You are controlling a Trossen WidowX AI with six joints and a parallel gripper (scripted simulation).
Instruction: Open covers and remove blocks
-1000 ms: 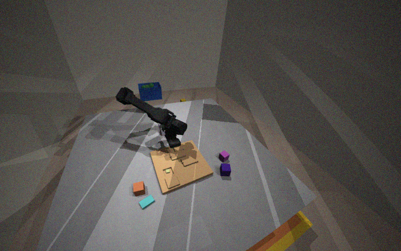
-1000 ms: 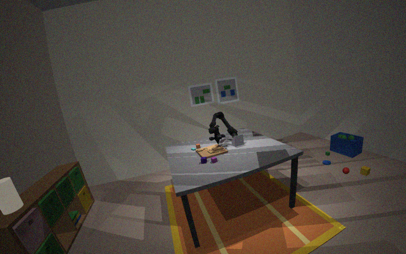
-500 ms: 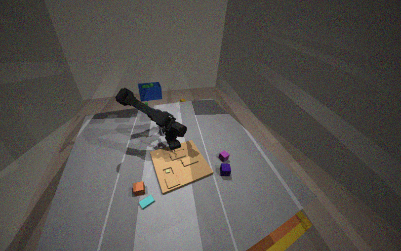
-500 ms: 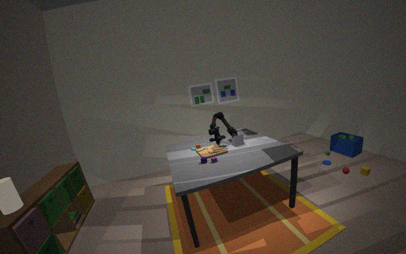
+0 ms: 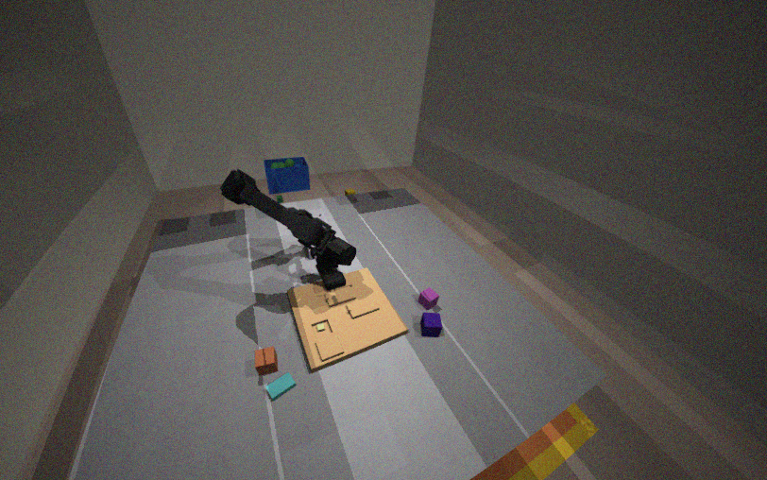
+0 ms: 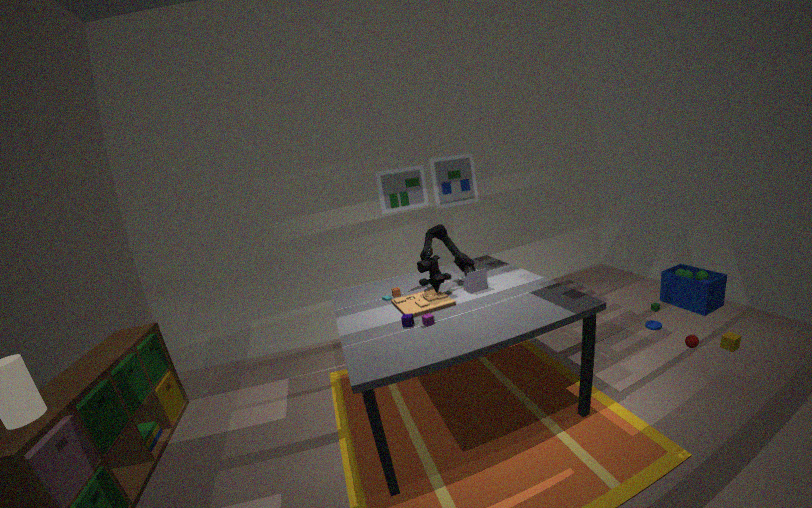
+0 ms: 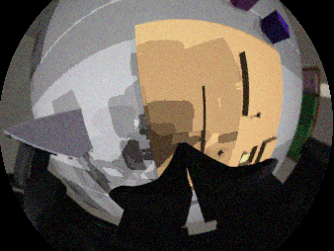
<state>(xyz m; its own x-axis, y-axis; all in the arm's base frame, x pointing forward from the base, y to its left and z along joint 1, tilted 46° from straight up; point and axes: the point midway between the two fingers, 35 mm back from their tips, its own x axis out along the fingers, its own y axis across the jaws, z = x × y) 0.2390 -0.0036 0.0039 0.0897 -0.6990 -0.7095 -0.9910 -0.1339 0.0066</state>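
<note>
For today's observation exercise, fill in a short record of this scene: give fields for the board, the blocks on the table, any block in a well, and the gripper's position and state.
board: tan puzzle board lying flat on the grey table
blocks right of board: magenta block and purple block, both on the table, apart from the board
blocks left of board: orange block and teal block, both on the table
block in well: one pale yellow block in view
gripper position: gripper over the board's far edge
gripper state: shut, holding nothing

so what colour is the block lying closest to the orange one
Teal; clearest in the top view.
</note>
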